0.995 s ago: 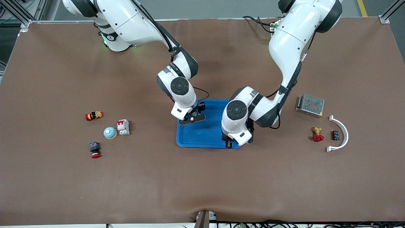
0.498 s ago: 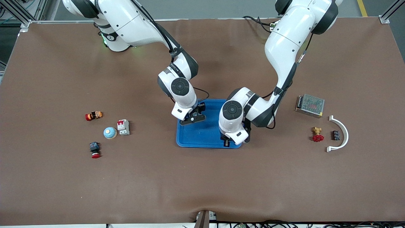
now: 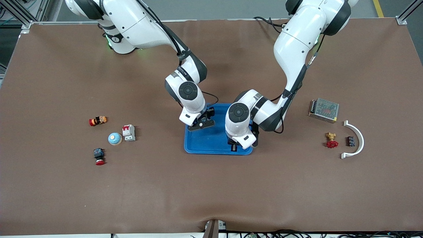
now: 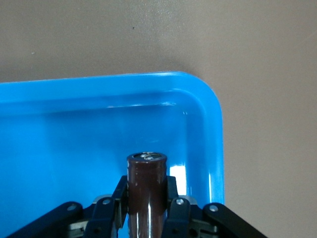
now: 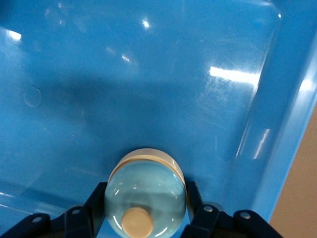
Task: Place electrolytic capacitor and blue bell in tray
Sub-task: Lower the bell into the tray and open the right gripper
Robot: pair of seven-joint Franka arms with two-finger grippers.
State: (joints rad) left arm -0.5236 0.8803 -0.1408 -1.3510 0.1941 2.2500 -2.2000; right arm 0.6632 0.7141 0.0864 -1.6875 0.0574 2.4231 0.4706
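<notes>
Left wrist view, left claw (image 4: 146, 210) clamped on brown cylindrical capacitor (image 4: 146, 186) over shallow bright blue plastic tray (image 4: 208, 124); right wrist view, right claw (image 5: 144, 218) gripping pale blue domed bell (image 5: 145, 196) above same tray.

Glossy white arm shells (image 3: 294, 43) with dark grey joint caps, black cables (green light at one base)

Both arms reach down, left gripper (image 3: 234, 147) and right gripper (image 3: 202, 124) clamped.

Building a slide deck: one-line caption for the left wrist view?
Left gripper holds a brown electrolytic capacitor level over a corner of the blue tray.
</notes>
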